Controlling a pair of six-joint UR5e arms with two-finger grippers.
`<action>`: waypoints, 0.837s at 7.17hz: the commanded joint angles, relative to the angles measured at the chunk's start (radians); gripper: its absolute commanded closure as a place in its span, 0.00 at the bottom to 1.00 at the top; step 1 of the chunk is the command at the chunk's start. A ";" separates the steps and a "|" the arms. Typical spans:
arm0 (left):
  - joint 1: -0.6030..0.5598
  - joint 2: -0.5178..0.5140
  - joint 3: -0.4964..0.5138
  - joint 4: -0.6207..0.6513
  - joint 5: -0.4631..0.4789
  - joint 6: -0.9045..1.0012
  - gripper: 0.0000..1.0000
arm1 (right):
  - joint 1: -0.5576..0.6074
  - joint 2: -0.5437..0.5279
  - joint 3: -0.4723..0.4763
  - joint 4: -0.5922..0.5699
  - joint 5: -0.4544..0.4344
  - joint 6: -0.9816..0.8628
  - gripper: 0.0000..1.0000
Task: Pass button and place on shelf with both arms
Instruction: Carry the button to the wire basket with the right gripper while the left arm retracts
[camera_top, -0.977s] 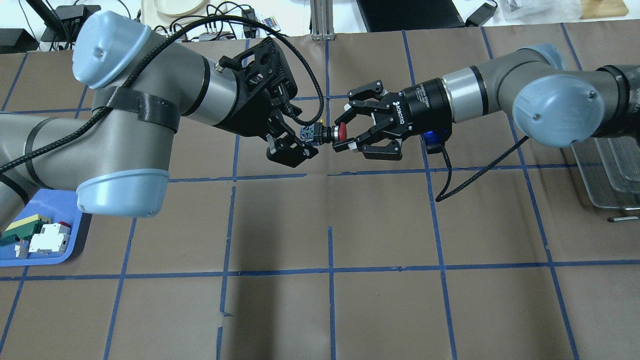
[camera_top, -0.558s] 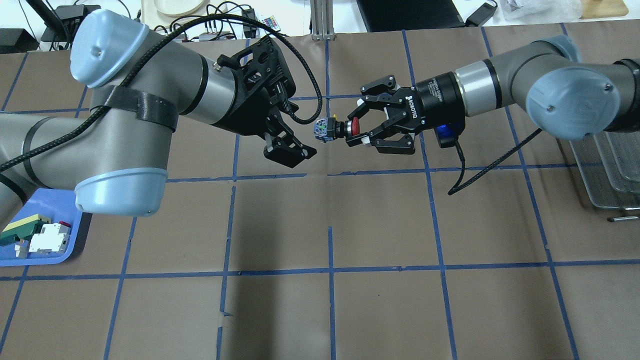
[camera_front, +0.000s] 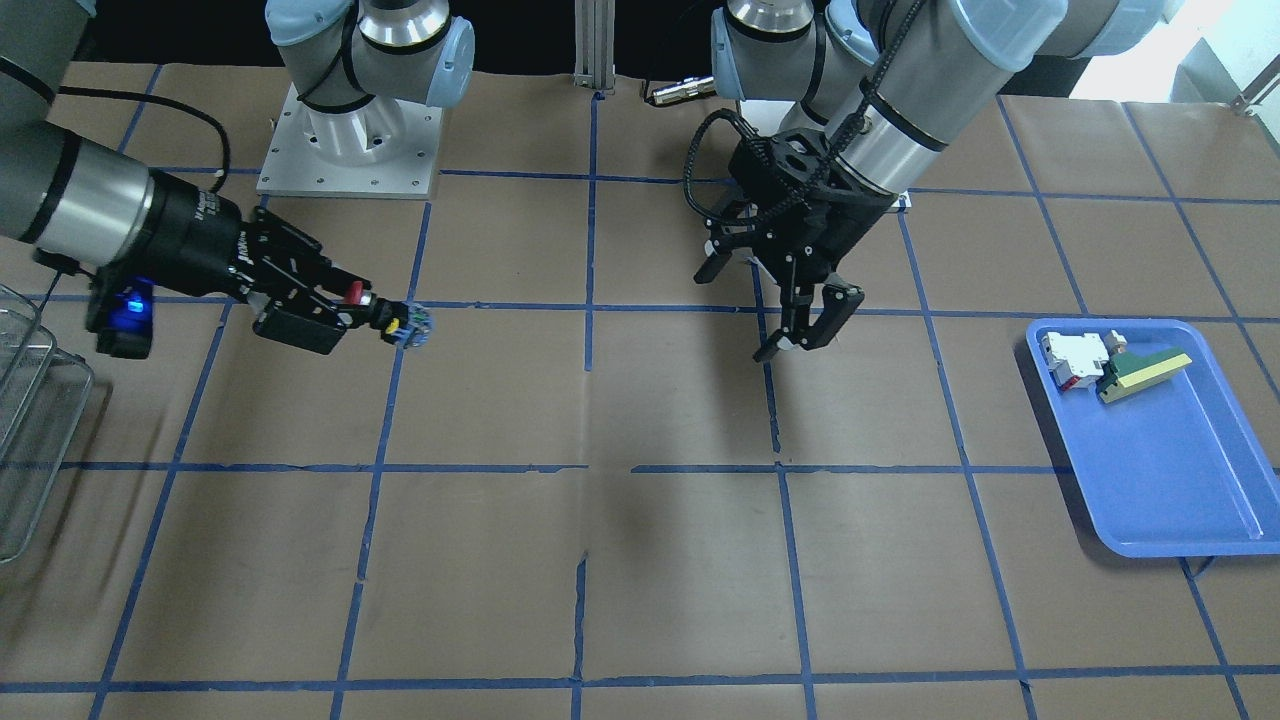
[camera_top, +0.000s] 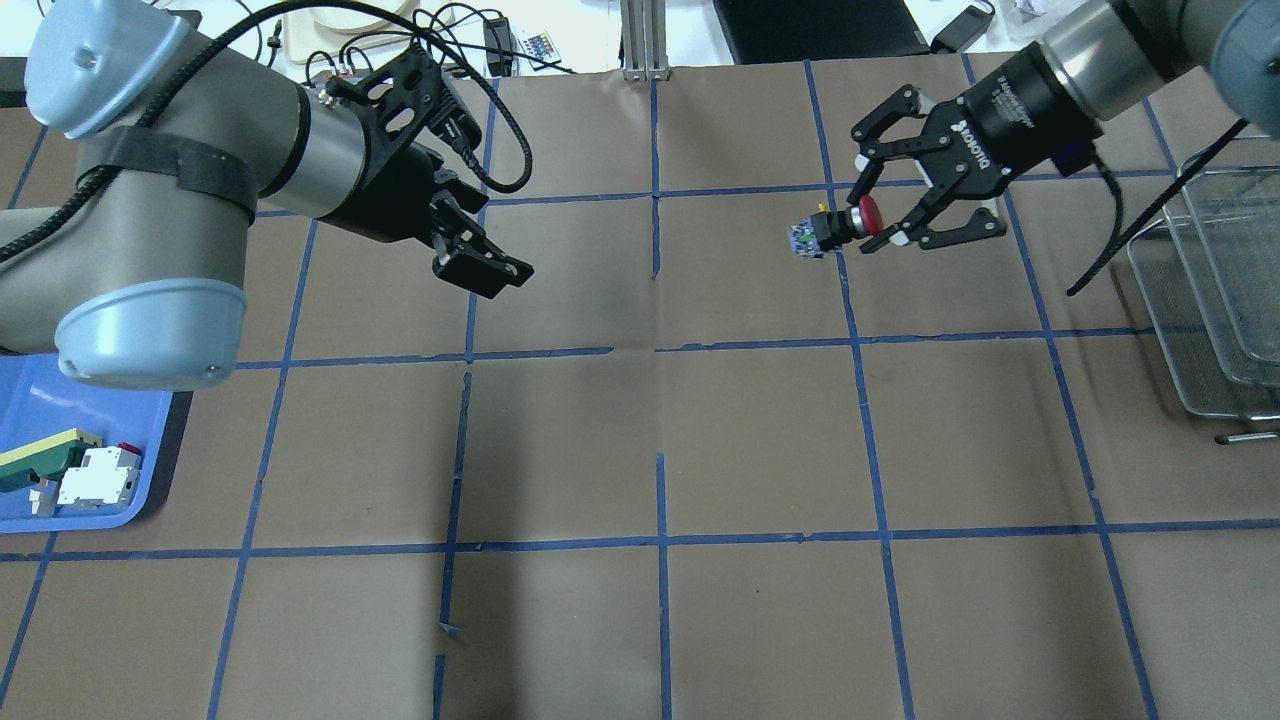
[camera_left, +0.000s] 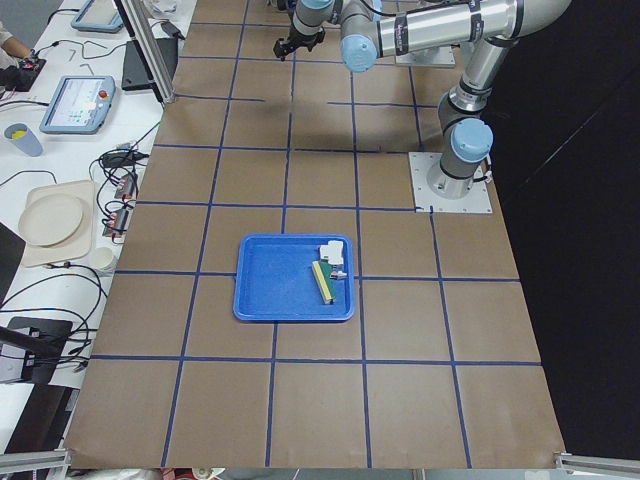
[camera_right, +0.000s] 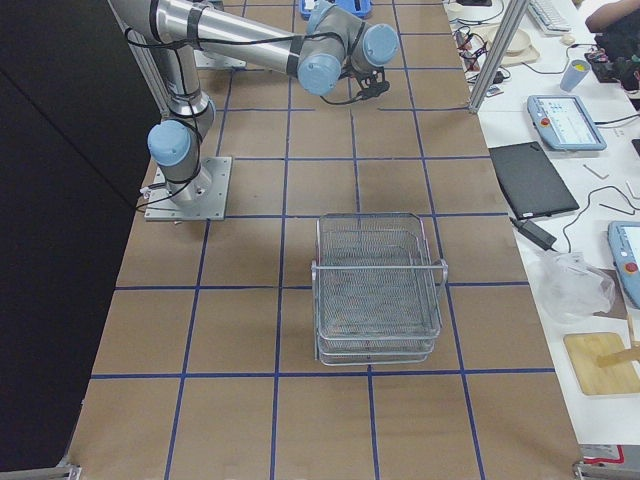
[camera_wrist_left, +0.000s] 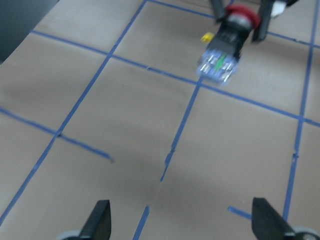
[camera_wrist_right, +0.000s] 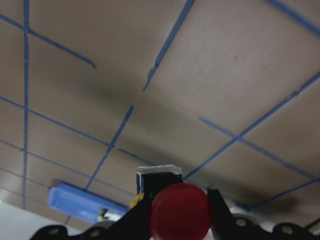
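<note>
Well over at the left edge of the surface (camera_top: 660, 620) sits a blue tray (camera_top: 90, 410), with a white-and-red block (camera_top: 98, 475) and a green-and-yellow wedge (camera_top: 40, 455) together in one corner. Above it the left arm (camera_top: 200, 180) reaches in toward the centre, its wrist angled down and to the right. The left hand (camera_top: 468, 240) is spread wide and grips nothing. Its wrist view shows the two fingertips far apart, with only brown paper and blue tape lines between them.

A broad stretch of taped paper lies between the two hands, which are well apart.

Right of centre, the right arm (camera_top: 1100, 50) comes in from the far right corner, forearm slanting down and leftward. The right hand (camera_top: 868, 215) is drawn in narrow on the button (camera_top: 828, 230), pinching it at the red cap. The cap faces back into the palm, while the black body and its pale end stick out leftward, toward the left hand. The button is held clear of the surface, beside a tape line.

At the right edge stands the shelf (camera_top: 1215, 300) — to the right of the right hand and apart from it.
</note>
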 joint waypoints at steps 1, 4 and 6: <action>0.021 -0.028 0.013 -0.016 0.150 -0.204 0.00 | -0.074 0.000 -0.089 -0.003 -0.418 -0.465 0.94; 0.021 -0.158 0.231 -0.194 0.308 -0.422 0.00 | -0.196 -0.010 -0.123 -0.131 -0.734 -0.946 0.94; 0.017 -0.256 0.444 -0.403 0.408 -0.529 0.00 | -0.287 0.021 -0.112 -0.298 -0.823 -1.149 0.94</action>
